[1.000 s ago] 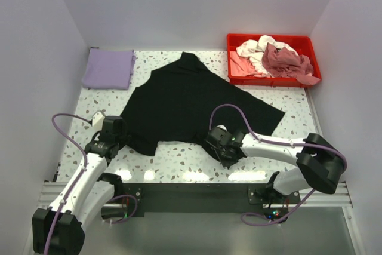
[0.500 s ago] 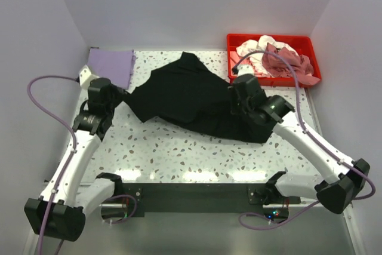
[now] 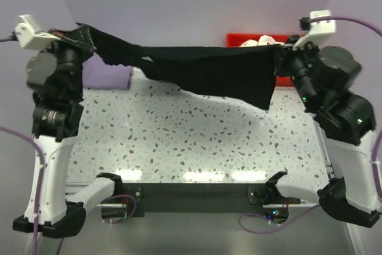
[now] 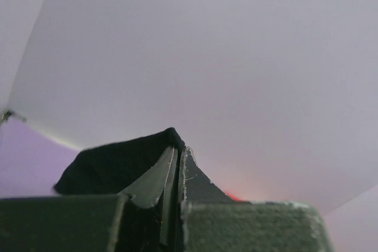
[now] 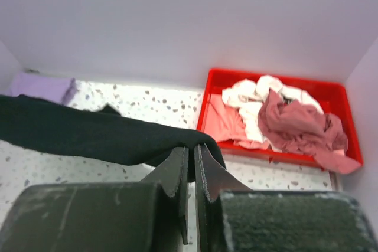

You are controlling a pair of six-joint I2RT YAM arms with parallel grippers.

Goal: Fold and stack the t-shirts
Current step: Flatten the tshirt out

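Observation:
The large black t-shirt (image 3: 203,73) hangs stretched in the air between both grippers, high above the table. My left gripper (image 3: 83,35) is shut on its left end, which shows in the left wrist view (image 4: 112,166). My right gripper (image 3: 282,57) is shut on its right end, which drapes over the fingertips in the right wrist view (image 5: 100,134). A folded lavender t-shirt (image 3: 110,76) lies at the back left, partly hidden. Pale pink (image 5: 227,125), white (image 5: 251,95) and dusty-rose (image 5: 295,122) t-shirts lie crumpled in the red tray (image 5: 339,122).
The red tray (image 3: 234,40) stands at the back right, mostly hidden behind the black shirt in the top view. The speckled table (image 3: 191,141) lies below the hanging shirt. Pale walls close in the back and both sides.
Both arms have risen from the table and spread apart, lifting the black t-shirt off the surface until it hangs stretched between them.

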